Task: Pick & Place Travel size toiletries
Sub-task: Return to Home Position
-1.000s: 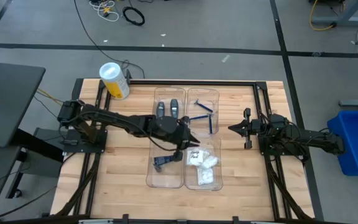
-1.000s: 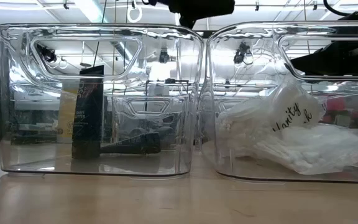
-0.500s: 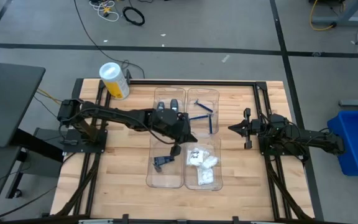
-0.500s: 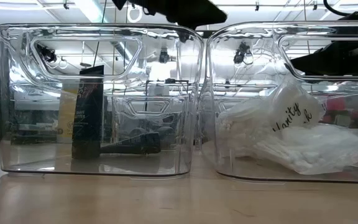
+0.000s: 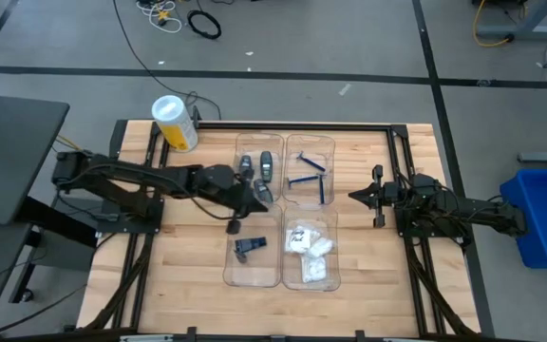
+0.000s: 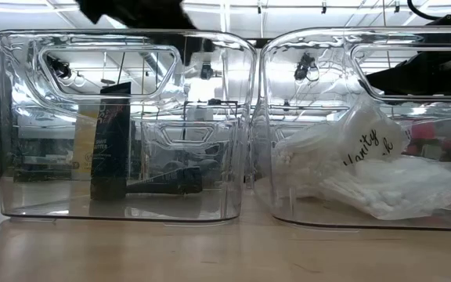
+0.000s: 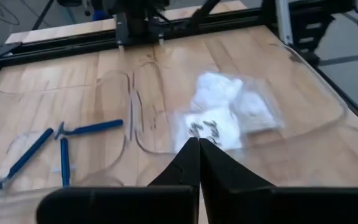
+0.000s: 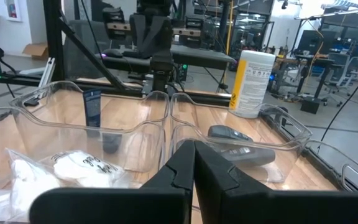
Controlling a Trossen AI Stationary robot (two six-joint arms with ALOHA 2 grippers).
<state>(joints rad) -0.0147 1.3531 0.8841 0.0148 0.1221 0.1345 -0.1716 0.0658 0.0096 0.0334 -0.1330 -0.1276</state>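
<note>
Four clear trays sit mid-table. Three dark grey oval tubes point(image 5: 255, 167) lie in the far left tray and thin blue razors point(image 5: 310, 177) in the far right one. White crinkly packets point(image 5: 310, 245) fill the near right tray, also in the low view point(image 6: 374, 176). An upright dark box point(image 6: 108, 141) and a small dark piece point(image 5: 248, 244) are in the near left tray. My left gripper point(image 5: 268, 200) hovers shut and empty above the left trays, its fingers closed point(image 7: 197, 149). My right gripper point(image 5: 352, 197) waits shut, right of the trays point(image 8: 193, 152).
A big yellow-and-white cylinder point(image 5: 175, 123) stands at the table's far left corner, also in the right wrist view point(image 8: 250, 81). The clear tray walls point(image 6: 249, 125) rise around the items. Bare wood point(image 5: 188, 247) lies left of the trays and near the table's front edge.
My left arm has drawn back toward the table's left edge. Its gripper has gone from over the seam by the packet tray to above the left trays, and in the low view it has slid left along the top. The items in the trays have stayed put.
</note>
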